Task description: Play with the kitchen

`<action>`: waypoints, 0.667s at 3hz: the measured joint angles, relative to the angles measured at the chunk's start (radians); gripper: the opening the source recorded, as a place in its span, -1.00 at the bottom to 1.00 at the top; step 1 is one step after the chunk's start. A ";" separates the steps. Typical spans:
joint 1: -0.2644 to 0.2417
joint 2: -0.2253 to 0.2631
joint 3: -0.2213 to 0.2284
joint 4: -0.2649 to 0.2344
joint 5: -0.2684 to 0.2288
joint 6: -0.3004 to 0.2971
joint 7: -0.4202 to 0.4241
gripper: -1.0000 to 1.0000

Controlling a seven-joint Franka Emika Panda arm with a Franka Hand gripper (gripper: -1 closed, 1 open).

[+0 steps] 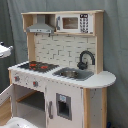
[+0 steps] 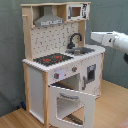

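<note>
The kitchen [image 1: 60,75] is a tall white and light-wood toy that fills both exterior views. It has a black-red stovetop [image 1: 37,65], a sink [image 1: 72,74] with a black faucet [image 1: 85,59], a grey hood [image 1: 40,27] and a microwave [image 1: 72,22]. Its oven door [image 2: 72,102] hangs open toward the front. In the second exterior view my white arm reaches in from the right. There my gripper [image 2: 96,36] hovers at about faucet [image 2: 75,40] height, just right of the sink [image 2: 82,50], touching nothing. A white tip of the gripper [image 1: 4,50] shows at the first exterior view's left edge.
A grey curtain [image 1: 115,45] hangs behind the kitchen. The floor [image 2: 112,107] is light wood. The open oven door juts out low in front of the cabinet. A small door with a dark window [image 1: 62,106] sits under the sink, shut.
</note>
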 joint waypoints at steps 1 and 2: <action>0.034 -0.006 -0.058 -0.040 0.000 0.051 -0.062 1.00; 0.058 -0.009 -0.114 -0.076 0.000 0.098 -0.126 1.00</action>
